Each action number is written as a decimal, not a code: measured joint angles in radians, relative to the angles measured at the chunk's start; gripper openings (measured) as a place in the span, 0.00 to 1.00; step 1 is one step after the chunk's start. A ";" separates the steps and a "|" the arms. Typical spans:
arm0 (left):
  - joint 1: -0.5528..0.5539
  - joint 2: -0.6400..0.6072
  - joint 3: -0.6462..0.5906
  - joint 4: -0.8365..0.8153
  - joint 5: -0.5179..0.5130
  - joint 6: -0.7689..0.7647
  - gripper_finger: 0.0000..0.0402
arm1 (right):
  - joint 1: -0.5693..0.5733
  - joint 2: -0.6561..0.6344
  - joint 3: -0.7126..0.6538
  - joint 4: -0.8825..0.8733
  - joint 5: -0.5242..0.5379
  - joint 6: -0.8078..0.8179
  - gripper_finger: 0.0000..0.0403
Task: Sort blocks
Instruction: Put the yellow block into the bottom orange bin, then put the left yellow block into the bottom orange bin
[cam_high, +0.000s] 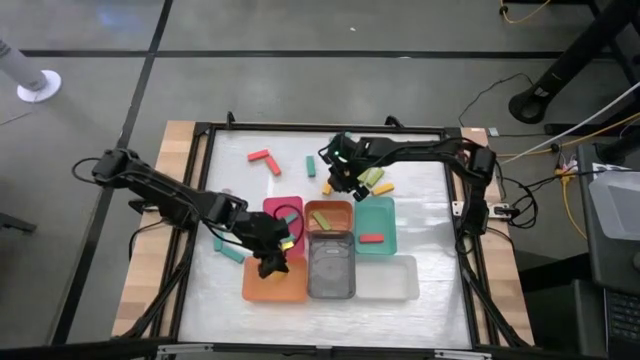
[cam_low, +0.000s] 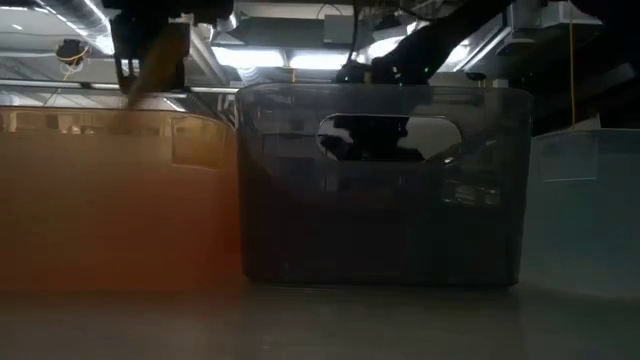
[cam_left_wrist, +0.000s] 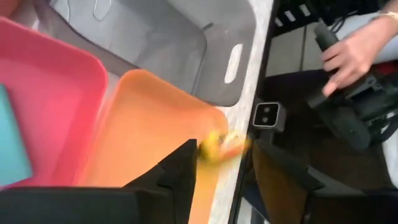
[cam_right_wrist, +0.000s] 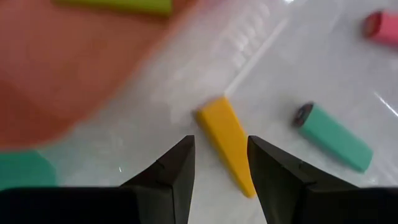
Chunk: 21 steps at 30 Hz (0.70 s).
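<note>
The blocks lie scattered on the white table. My right gripper (cam_high: 338, 180) (cam_right_wrist: 221, 142) stands open at the far middle, pointing down, one fingertip on either side of the near end of a yellow block (cam_right_wrist: 229, 149) that lies flat. A teal block (cam_right_wrist: 336, 138) and a red block (cam_right_wrist: 382, 28) lie nearby. My left gripper (cam_high: 270, 264) (cam_left_wrist: 221, 158) hovers open over the orange tray (cam_high: 275, 284) (cam_left_wrist: 149, 124). A blurred yellow block (cam_left_wrist: 219, 147) shows at its fingertips. My left gripper has the blurred yellow block between its parted fingertips, above the orange tray. Whether a finger touches it, I cannot tell.
A pink tray (cam_high: 283, 212), a brown tray (cam_high: 330, 214) with a lime block, a teal tray (cam_high: 376, 222) with a red block, a grey tray (cam_high: 330, 266) and a clear tray (cam_high: 388, 278) stand clustered mid-table. A person's hand (cam_left_wrist: 354, 50) shows beyond the table's edge.
</note>
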 joint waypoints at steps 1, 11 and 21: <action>-0.005 0.008 0.000 0.000 0.000 0.000 0.38 | 0.000 0.009 0.000 -0.001 0.021 -0.015 0.37; -0.027 0.059 0.000 0.005 0.003 0.007 0.42 | 0.000 0.041 0.000 0.068 0.088 -0.089 0.37; -0.027 0.060 0.000 0.003 0.003 0.029 0.42 | 0.000 0.068 0.006 0.104 0.097 -0.178 0.37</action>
